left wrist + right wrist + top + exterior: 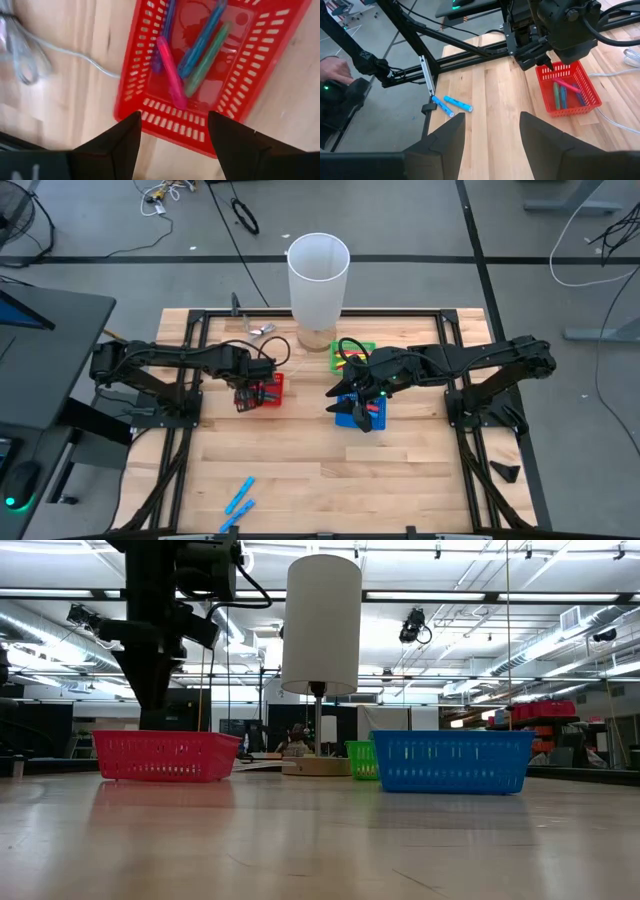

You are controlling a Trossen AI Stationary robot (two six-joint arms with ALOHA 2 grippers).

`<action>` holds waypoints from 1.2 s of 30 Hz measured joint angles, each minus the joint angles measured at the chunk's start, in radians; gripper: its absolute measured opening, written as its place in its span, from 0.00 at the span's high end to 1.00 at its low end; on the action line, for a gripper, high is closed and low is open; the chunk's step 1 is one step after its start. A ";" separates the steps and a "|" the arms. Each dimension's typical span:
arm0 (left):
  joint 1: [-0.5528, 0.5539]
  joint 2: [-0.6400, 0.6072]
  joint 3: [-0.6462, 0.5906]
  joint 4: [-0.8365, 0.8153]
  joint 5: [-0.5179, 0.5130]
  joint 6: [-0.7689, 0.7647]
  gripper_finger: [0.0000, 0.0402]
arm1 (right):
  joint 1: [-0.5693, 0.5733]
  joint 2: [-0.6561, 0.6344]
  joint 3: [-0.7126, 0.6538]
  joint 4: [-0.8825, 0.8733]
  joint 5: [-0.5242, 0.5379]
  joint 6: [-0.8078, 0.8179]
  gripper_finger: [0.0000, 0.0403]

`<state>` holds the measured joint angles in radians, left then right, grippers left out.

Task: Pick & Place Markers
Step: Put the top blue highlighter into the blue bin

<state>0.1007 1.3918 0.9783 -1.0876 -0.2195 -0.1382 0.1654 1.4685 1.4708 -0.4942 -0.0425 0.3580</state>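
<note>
Pale plank table [300, 470]: both grippers [172, 131] [492, 131] spread over mesh red basket [210, 75], slim markers [172, 75].

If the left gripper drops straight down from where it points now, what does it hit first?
Most likely the near wall of the red basket, which sits between the open left gripper's fingers, just short of the pink marker inside. Depth is unclear, so it could land on the table.

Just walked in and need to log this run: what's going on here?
Markers are being sorted into baskets. The left gripper hangs open and empty over the red basket, which holds several markers. The right gripper is open above the blue basket. Two light blue markers lie loose near the table's front edge.
</note>
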 joint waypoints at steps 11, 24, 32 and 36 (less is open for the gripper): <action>-0.111 0.000 0.000 -0.037 0.194 -0.410 0.42 | 0.000 0.000 0.000 -0.001 0.012 -0.010 0.53; -0.435 0.000 0.000 0.048 0.319 -0.977 0.42 | 0.000 0.000 0.000 -0.001 0.008 -0.038 0.53; -0.647 0.000 0.000 0.168 0.300 -1.336 0.42 | 0.000 0.000 0.000 -0.001 0.006 -0.053 0.53; -0.730 0.000 0.000 0.211 0.282 -1.485 0.42 | 0.000 0.000 0.000 -0.001 0.005 -0.053 0.53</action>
<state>-0.6296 1.3922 0.9783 -0.8770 0.0626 -1.6232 0.1650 1.4685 1.4708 -0.4950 -0.0372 0.3054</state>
